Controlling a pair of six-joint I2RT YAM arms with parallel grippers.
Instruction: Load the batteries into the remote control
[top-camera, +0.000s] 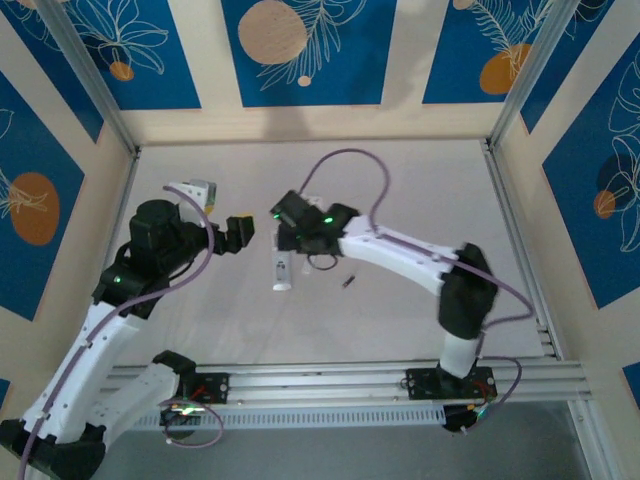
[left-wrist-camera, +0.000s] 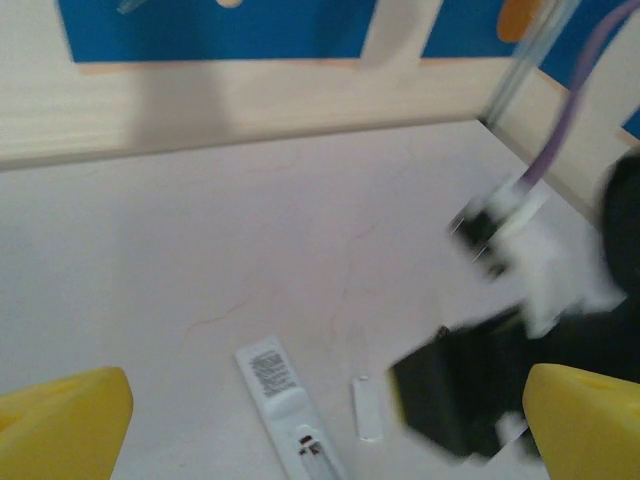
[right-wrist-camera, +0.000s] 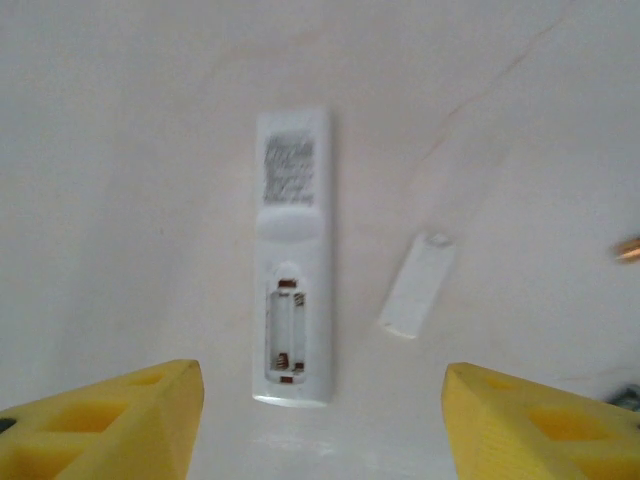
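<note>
The remote control (right-wrist-camera: 293, 255) lies back side up on the pale table, its battery compartment (right-wrist-camera: 290, 335) open and empty. The white cover (right-wrist-camera: 415, 285) lies loose just to its right. In the top view the remote control (top-camera: 283, 272) sits mid-table, with one small dark battery (top-camera: 348, 281) on the table to its right; the battery's metallic tip (right-wrist-camera: 628, 250) pokes in at the right wrist view's edge. My right gripper (right-wrist-camera: 320, 420) hovers open at the compartment end, nothing between its fingers. My left gripper (left-wrist-camera: 320, 430) is open too, left of the remote control (left-wrist-camera: 290, 410) and the cover (left-wrist-camera: 367, 408).
My right gripper (top-camera: 290, 222) is above the remote, and my left gripper (top-camera: 242, 232) is higher up, off to the remote's left. A purple cable (top-camera: 350, 158) loops over the right arm. An aluminium rail (top-camera: 350, 385) runs along the near edge. Walls close the table on three sides.
</note>
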